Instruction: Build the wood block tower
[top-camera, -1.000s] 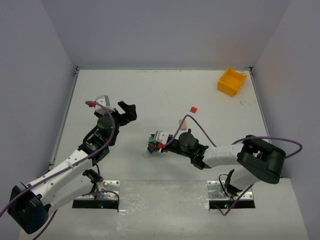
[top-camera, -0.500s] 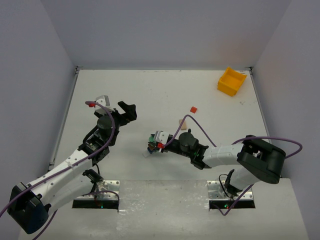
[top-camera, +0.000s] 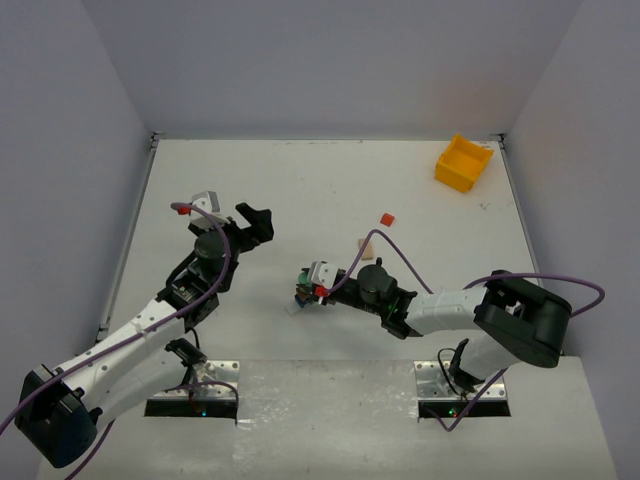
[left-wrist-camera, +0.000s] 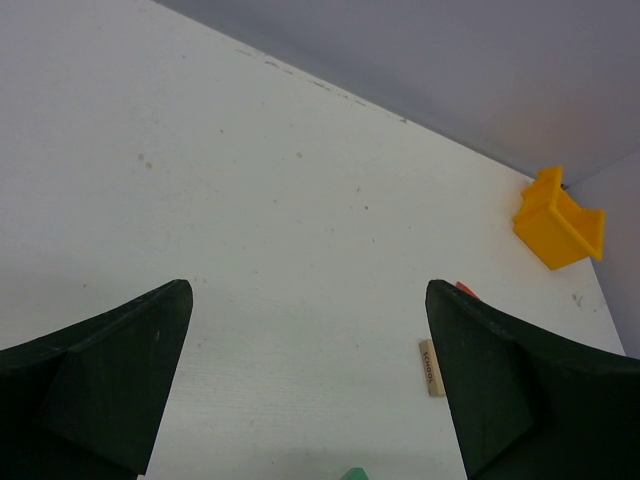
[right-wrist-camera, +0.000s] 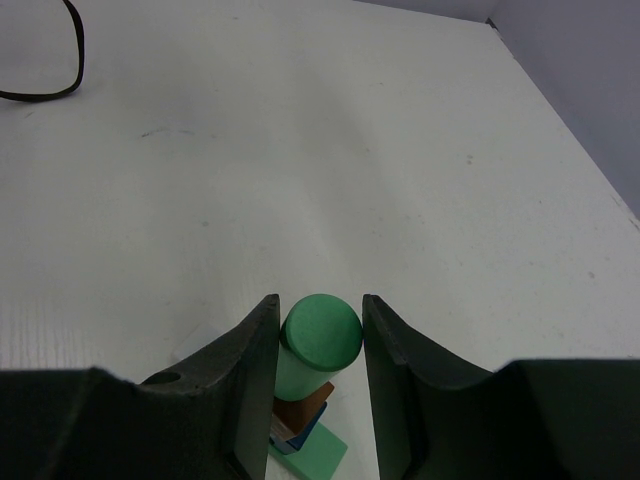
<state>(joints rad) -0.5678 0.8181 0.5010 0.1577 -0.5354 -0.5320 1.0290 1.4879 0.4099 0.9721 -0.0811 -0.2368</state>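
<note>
Likely light, tippy wood block tower (right-wrist-camera: 303, 408): grasp green cylinder (right-wrist-camera: 320, 338) at 3 and 9 o'clock, where right end effector (right-wrist-camera: 319, 305) sits part-open, contact unclear.

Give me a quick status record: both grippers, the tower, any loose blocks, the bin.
left gripper: open, holding nothing, over bare table
right gripper: fingers close on either side of the green cylinder; cannot tell whether gripped or released
wood block tower: standing, green cylinder upright on top, brown and blue blocks visible beneath
loose blocks: red block and tan block, on the table beyond the tower, apart from each other
yellow bin: far right corner, contents not visible
</note>
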